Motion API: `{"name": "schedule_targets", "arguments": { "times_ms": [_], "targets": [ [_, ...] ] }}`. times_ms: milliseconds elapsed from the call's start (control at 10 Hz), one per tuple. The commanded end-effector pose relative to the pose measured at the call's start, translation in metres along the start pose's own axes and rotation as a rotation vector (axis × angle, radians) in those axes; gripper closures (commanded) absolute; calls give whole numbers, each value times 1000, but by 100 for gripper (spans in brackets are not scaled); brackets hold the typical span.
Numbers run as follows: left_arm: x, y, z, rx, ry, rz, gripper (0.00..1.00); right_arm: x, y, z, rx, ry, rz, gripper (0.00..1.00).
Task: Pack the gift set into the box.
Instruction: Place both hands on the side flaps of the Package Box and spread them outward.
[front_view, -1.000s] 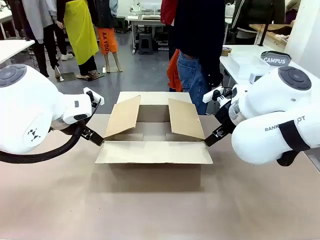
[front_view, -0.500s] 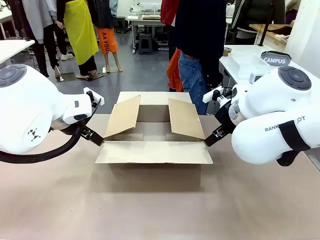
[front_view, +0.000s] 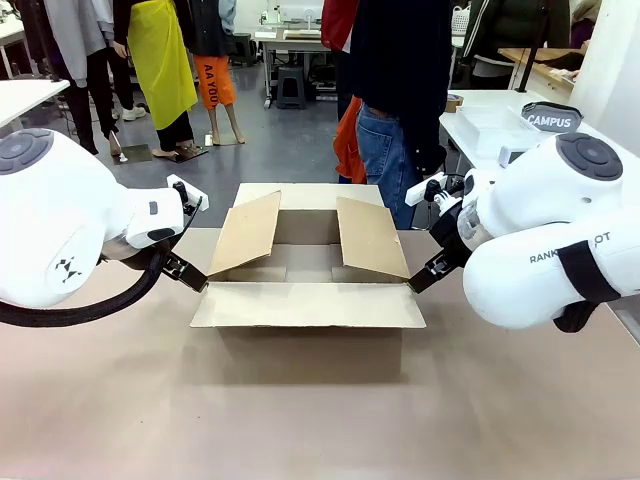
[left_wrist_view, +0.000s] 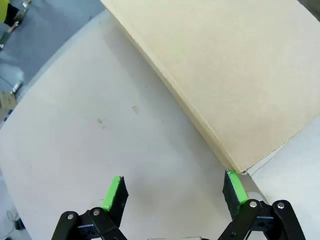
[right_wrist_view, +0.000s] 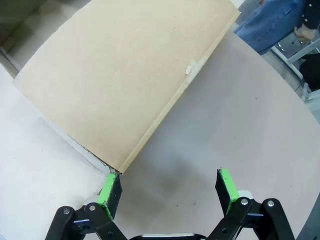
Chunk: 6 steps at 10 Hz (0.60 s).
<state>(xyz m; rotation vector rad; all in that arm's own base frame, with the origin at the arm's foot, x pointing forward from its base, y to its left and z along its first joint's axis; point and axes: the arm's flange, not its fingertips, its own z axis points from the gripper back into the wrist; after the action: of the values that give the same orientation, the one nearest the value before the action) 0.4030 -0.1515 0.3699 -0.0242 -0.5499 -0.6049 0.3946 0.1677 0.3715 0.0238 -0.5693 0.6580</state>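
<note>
One box (front_view: 305, 350), one left pincer (left_wrist_view: 172, 187), one right pincer (right_wrist_view: 167, 187).

I am working in a shared workshop hall: my wide beige bench (front_view: 300, 420) is standing on an open smooth grey floor (front_view: 280, 140), white-topped worktables (front_view: 480, 125) are ringing it, and a black stool (front_view: 291, 88) is sitting by the far one.
</note>
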Motion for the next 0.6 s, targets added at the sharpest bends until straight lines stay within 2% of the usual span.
{"name": "schedule_targets", "arguments": {
  "times_ms": [0,300,400,500],
  "targets": [
    [0,0,0,0,-1,0,0,0,0,0,0,0,0,0],
    [0,0,0,0,-1,0,0,0,0,0,0,0,0,0],
    [0,0,0,0,0,0,0,0,0,15,-4,16,18,0],
    [-5,4,30,-29,-16,-8,0,0,-5,41,-31,20,15,0]
  ]
}}
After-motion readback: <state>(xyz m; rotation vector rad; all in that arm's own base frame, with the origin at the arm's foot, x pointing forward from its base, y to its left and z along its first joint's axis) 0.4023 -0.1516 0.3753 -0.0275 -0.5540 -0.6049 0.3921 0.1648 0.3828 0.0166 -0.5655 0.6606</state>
